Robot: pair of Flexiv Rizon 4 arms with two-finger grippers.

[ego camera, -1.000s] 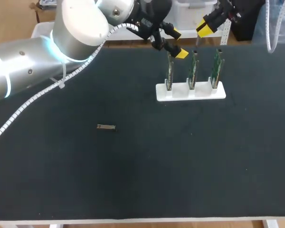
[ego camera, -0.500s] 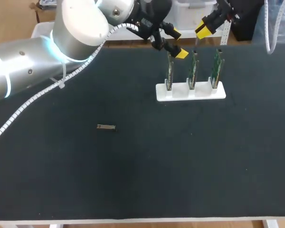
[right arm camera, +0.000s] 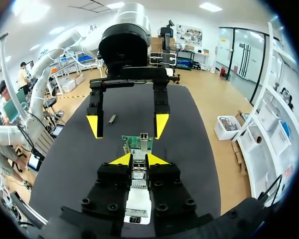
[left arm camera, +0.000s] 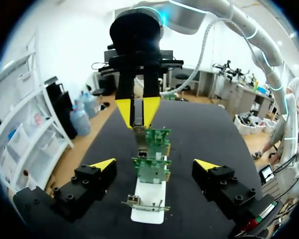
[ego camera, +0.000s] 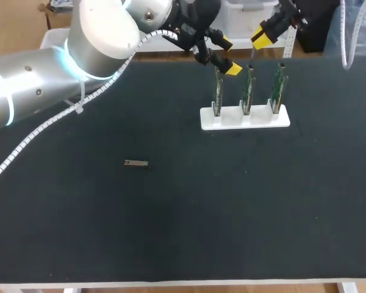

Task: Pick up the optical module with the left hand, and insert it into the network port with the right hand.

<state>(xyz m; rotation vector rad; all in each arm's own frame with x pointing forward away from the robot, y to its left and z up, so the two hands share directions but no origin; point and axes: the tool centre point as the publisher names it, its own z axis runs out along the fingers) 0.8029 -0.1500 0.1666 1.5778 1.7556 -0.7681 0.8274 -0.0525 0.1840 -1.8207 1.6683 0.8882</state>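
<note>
Head view: your module lies on the table, well apart from the rack; your left gripper hangs by the rack.
Left wrist: it gapes, empty, boards ahead.
Right wrist: your right gripper faces the boards; it is nearly closed.

On your table, the optical module lies flat on the left half, well apart from everything else. Right of centre, near the far edge, a holder carries three boards standing upright side by side in a row. Your left gripper hangs over the row's left end and your right gripper over its middle, facing each other
</note>
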